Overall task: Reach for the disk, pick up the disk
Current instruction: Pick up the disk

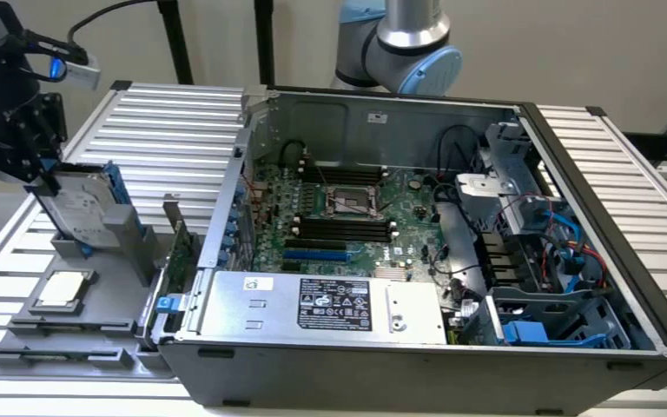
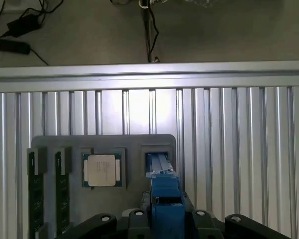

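Black gripper (image 1: 42, 178) at the far edge of the ribbed aluminium table (image 1: 171, 122), on the exterior view's left, clenched on the upper edge of the disk (image 1: 79, 204). Disk on edge and leaning slightly, silver-grey face with its label turned toward the exterior camera, bright blue carrier along the side nearer the computer case (image 1: 310, 382). Lower end of the disk down at the raised slot block of the grey holder tray (image 1: 32, 347); not yet lifted clear.

From the wrist view, the gripper (image 2: 167, 214) closed around the blue carrier of the disk (image 2: 167, 199), fingers (image 2: 134, 219) tight against both sides, the carrier running down toward the open slot in the tray (image 2: 134, 144). Beside that slot, in its own square recess, a small silver chip (image 2: 102, 170), also visible on the tray in the exterior view (image 1: 62, 291). Nearer the tray's outer edge, two dark memory sticks (image 2: 36, 194) in parallel slots. Beyond the table's edge (image 2: 229, 129), bare floor with black cables (image 2: 20, 25).

Across the middle of the table, the open computer case, green motherboard (image 1: 346, 217) exposed, silver power supply (image 1: 322, 304) with a black label along its front edge, well apart from the gripper. Behind the case, a grey and blue joint of the robot arm (image 1: 409, 43).
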You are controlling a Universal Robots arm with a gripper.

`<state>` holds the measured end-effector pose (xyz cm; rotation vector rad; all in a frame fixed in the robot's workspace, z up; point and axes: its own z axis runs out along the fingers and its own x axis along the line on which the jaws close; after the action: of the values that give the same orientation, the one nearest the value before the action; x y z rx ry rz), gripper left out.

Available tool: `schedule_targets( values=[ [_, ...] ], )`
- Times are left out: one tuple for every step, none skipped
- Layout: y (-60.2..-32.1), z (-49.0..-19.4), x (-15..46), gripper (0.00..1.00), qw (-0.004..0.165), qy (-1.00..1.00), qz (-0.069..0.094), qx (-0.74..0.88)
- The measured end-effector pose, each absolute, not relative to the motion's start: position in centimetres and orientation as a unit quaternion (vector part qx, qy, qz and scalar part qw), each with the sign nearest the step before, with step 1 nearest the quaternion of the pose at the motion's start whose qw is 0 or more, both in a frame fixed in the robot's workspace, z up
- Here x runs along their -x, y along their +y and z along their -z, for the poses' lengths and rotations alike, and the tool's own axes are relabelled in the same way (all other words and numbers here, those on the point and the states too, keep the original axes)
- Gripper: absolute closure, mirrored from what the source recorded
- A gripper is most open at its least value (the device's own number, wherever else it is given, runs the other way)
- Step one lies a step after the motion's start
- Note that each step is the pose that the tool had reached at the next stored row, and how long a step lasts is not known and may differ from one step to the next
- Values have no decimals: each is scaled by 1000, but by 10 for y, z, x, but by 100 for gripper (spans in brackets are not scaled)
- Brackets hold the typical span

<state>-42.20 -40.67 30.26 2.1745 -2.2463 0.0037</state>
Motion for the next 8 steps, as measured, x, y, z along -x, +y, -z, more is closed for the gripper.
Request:
schedule_targets(
  values=[
    [-407,-305,422,67,8,-718,-1,-696],
    [-407,-307,422,67,8,-718,-1,-696],
    [-407,-310,422,67,8,-718,-1,-696],
    [-407,-313,421,67,8,-718,-1,-696],
    [-407,-317,421,67,8,-718,-1,-696],
    [-407,-320,421,67,8,-718,-1,-696],
    [-407,-324,421,67,8,-718,-1,-696],
    [-407,-328,420,67,8,-718,-1,-696]
  ],
)
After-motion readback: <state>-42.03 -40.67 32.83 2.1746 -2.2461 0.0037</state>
